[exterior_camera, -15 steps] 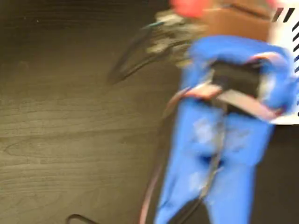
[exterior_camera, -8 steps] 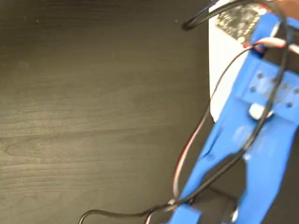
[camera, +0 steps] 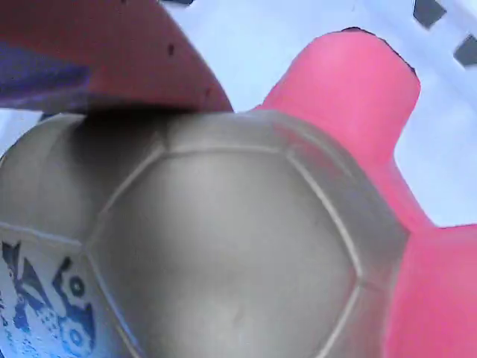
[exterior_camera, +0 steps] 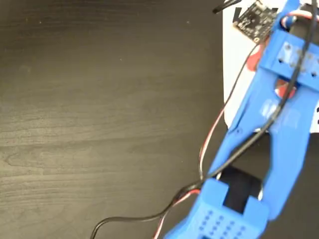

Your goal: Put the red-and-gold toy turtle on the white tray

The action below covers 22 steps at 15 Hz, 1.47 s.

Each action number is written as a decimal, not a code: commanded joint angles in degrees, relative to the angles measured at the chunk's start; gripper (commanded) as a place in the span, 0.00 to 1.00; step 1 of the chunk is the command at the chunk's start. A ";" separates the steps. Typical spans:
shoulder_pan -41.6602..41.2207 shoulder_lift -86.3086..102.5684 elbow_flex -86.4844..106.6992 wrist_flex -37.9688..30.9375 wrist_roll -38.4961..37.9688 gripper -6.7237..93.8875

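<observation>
In the wrist view the red-and-gold toy turtle (camera: 223, 253) fills the frame: a gold domed shell with a dark printed mark at lower left, and coral-red head and feet at right. A red finger (camera: 112, 52) of my gripper (camera: 209, 142) presses on the shell's top; the other finger is hidden. The white tray (camera: 298, 30) lies right behind the turtle, with dark stripes at its corner. In the fixed view my blue arm (exterior_camera: 279, 129) reaches over the white tray (exterior_camera: 237, 74) at upper right. Small red patches (exterior_camera: 254, 59) peek out beside the arm, and the gripper itself is covered.
The dark wood-grain table (exterior_camera: 99, 124) fills the left and middle of the fixed view. Black and red cables (exterior_camera: 209, 144) hang from the arm down to the bottom edge. A small circuit board (exterior_camera: 254, 20) sits at the wrist.
The arm has swung a little further rightward, and still stretches over the tray. Its motion blur has settled.
</observation>
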 commanded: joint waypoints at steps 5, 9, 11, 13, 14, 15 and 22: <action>0.26 -3.60 -8.17 0.62 1.67 0.07; 0.62 -4.92 -10.28 0.62 1.41 0.07; 0.79 -6.15 -11.51 0.62 0.88 0.07; 0.53 -7.38 -11.95 0.62 0.35 0.07; 0.53 -7.82 -11.95 0.62 0.26 0.07; 0.53 -8.09 -12.04 0.62 0.26 0.07; 1.85 -8.26 -12.48 0.62 -0.18 0.17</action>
